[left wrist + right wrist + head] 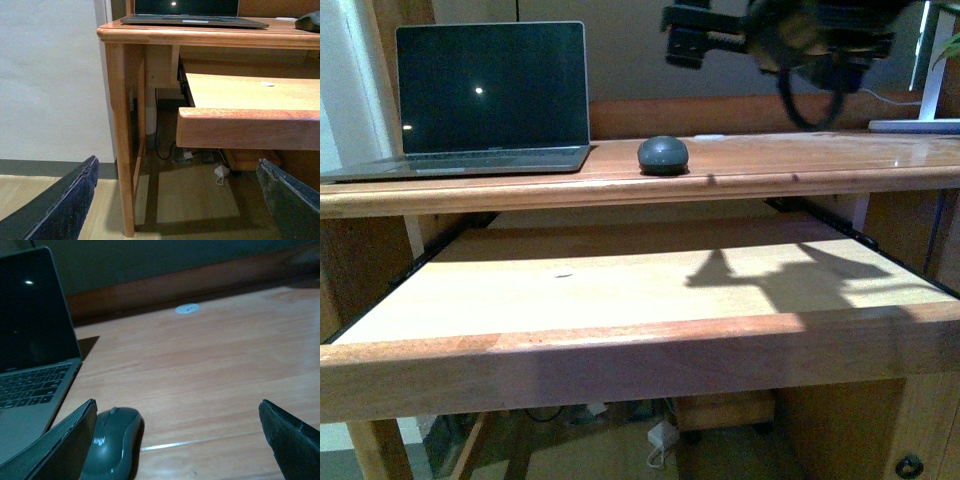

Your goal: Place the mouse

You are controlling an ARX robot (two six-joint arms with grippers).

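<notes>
Mouse sits on the wooden tabletop, above a drawn-out shelf, just right of the open, dark-screened laptop with a small gap between them. The right claw is spread wide over the tabletop, grasping nothing, one finger just beside the mouse. The left claw is held back in front of the desk, likewise spread and empty.
</notes>
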